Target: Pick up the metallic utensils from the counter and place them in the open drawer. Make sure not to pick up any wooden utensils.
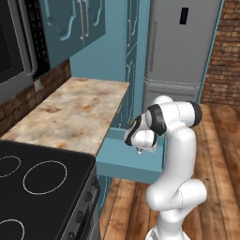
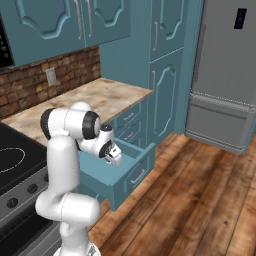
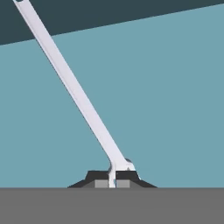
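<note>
STEP: placing, judged | GRIPPER: two-finger gripper (image 3: 112,181) clamped on a slim all-silver metal utensil (image 3: 72,87), over the teal-blue floor of the shallow open drawer (image 2: 131,175) right of the beige marble counter (image 1: 70,112) | NEXT: lower slightly, part jaws, let utensil lie flat inside drawer.
</note>
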Motion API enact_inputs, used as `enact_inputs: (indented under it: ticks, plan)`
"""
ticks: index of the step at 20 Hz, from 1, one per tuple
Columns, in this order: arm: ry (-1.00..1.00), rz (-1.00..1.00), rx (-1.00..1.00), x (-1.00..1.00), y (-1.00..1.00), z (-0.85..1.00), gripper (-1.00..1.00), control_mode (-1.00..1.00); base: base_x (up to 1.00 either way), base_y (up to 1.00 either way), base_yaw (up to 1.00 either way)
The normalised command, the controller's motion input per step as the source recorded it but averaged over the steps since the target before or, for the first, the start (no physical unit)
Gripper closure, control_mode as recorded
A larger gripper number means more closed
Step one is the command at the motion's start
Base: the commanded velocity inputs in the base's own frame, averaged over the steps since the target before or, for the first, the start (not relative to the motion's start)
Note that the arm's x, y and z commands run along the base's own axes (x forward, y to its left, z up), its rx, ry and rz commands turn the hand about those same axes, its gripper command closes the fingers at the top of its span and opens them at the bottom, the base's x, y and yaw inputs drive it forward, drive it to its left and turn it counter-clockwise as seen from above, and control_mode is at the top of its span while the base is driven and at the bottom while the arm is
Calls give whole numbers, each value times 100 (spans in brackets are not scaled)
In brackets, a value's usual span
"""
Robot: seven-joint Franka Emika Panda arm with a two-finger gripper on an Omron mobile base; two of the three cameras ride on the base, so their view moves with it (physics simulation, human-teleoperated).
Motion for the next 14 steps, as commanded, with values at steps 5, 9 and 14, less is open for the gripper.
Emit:
enact_inputs:
  ticks: [5,9,14]
  plan:
    - [0,0,0,38,0,-43,100,-100,0,0,0]
    - [0,0,0,26,0,-44,100,-100,0,0,0]
    - [0,0,0,6,0,-5,-100,-100,0,0,0]
